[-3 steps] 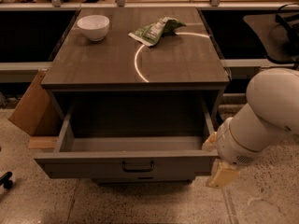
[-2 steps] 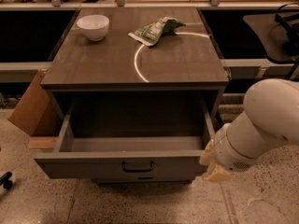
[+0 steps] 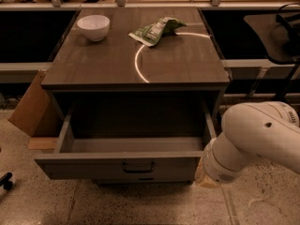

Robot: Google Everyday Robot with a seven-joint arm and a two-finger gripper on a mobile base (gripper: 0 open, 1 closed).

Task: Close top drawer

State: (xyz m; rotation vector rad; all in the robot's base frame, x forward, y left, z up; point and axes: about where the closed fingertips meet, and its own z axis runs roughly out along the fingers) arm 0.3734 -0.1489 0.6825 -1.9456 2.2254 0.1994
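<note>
Right now the top drawer [image 3: 84, 166] stands pulled far out of the grey cabinet [image 3: 93, 64], with its front panel toward the camera and low in the view. It is a wide grey box with plain walls and a bare grey floor. Its flat front carries a small dark bail handle [image 3: 138, 167] at the centre. The robot's pale, rounded arm [image 3: 258, 135] reaches in from the right edge, and the gripper [image 3: 206, 176] sits just beside the drawer's right front corner. Only a tan tip of it shows past the wrist, so I cannot tell whether it is spread or pressed together. On the cabinet's dark top a white bowl [image 3: 93, 27] stands near the back left. A crumpled green packet [image 3: 156, 30] lies near the back centre, at the end of a thin bright arc [image 3: 137, 64] curving across the surface. A brown cardboard box [image 3: 30, 109] leans at the cabinet's left side
</note>
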